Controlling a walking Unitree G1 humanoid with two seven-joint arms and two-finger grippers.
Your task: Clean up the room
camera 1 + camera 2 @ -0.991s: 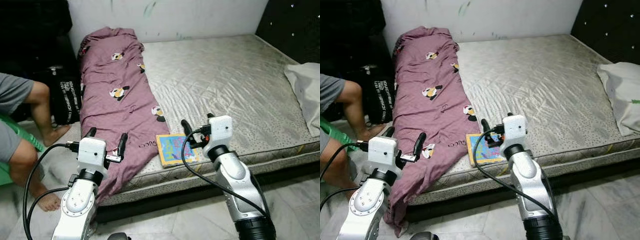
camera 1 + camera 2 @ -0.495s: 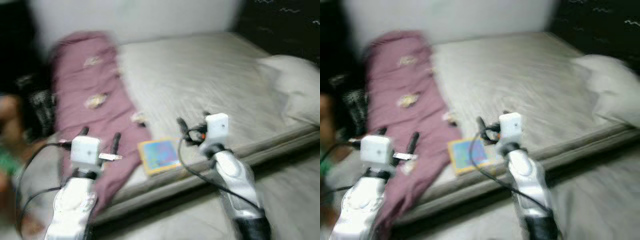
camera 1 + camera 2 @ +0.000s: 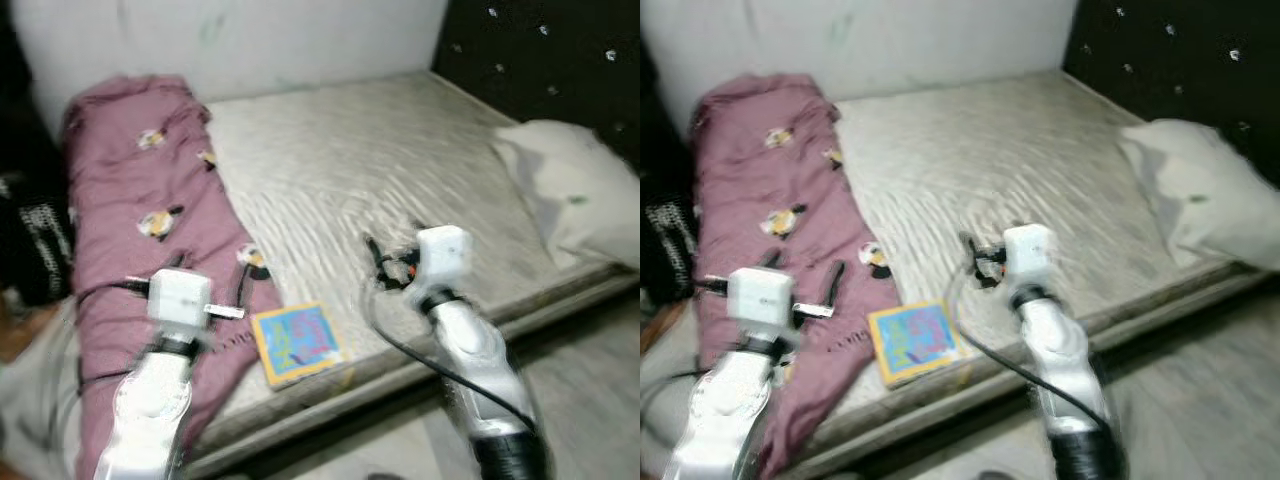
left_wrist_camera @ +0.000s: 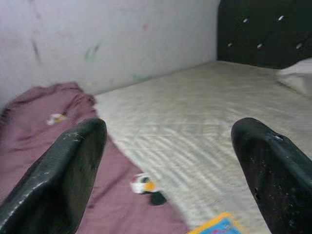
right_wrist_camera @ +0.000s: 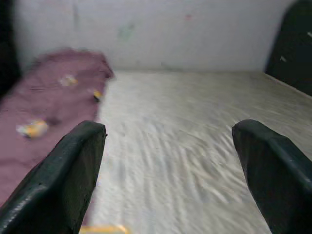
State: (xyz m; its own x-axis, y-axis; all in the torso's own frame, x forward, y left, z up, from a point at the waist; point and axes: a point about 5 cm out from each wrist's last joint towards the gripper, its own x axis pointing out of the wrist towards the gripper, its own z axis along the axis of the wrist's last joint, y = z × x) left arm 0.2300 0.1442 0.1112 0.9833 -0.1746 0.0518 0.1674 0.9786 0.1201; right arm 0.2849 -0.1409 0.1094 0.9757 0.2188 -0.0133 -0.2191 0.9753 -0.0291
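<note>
Compared with one second ago, the head camera has swung toward the robot's right: the pillow now sits further into frame and the seated person at the left edge has dropped out of it, while both arms hold much the same raised pose; current head views are slightly blurred

Left gripper [image 3: 215, 292]: fingers spread wide apart, empty, held above the maroon blanket [image 3: 130, 210] near the foot corner of the bed. Its wrist view looks between both fingers across the blanket to the bare mattress

Right gripper [image 3: 392, 250]: fingers likewise apart, empty, held over the bare grey mattress [image 3: 350, 160], just beyond the near edge

Task items:
- Colourful book [image 3: 293, 343]: lies flat on the mattress at the near edge, between the two grippers, touching the blanket's edge
- Maroon blanket: rumpled in a long strip along the robot's left side of the bed, its lower end hanging over the edge
- White pillow [image 3: 560, 195]: at the headboard end, well apart from both grippers

Progress, as judged: early. Nothing is grasped; book, blanket and pillow all appear still to be dealt with
</note>
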